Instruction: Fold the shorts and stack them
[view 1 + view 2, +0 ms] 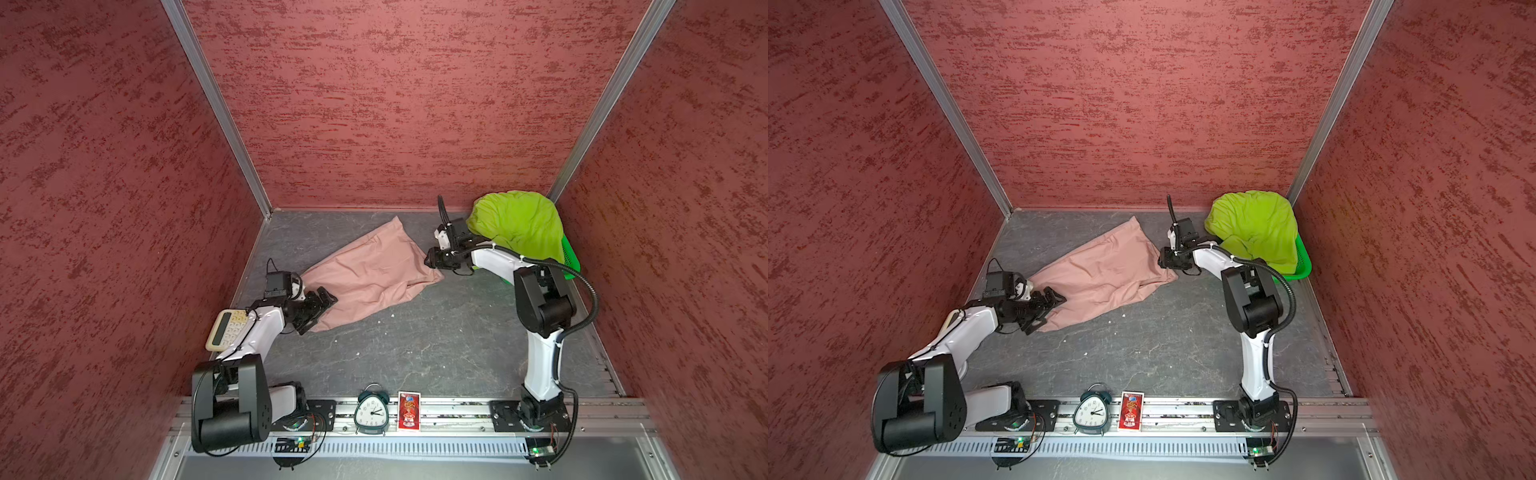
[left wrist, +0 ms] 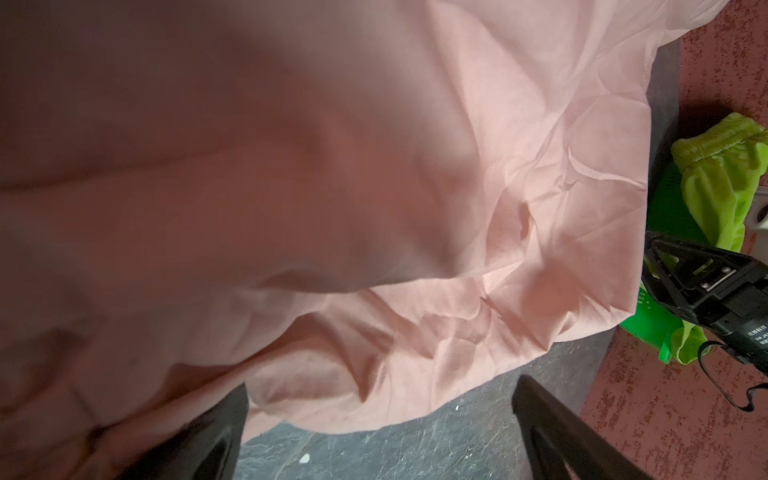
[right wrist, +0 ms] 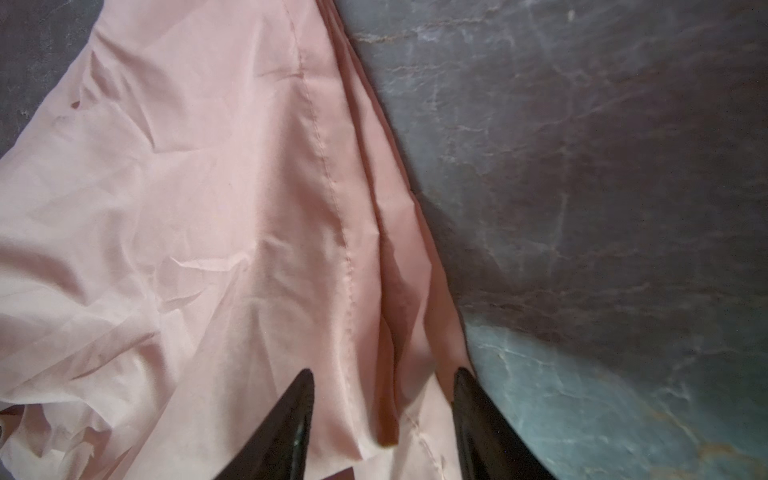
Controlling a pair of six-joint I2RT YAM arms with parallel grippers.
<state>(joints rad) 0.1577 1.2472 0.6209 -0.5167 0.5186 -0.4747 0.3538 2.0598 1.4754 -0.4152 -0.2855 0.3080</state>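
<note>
The dusty pink shorts lie flattened and creased on the dark table, running diagonally. My left gripper is open at their near-left end; in the left wrist view its jaws straddle the pink hem over bare table. My right gripper is at the right corner; its jaws stand apart with loose pink folds between them, not pinched. The lime green shorts sit heaped in the basket.
A bright green plastic basket stands at the back right corner. A cream calculator lies by the left arm. An alarm clock and a red card box stand on the front rail. Red walls close three sides.
</note>
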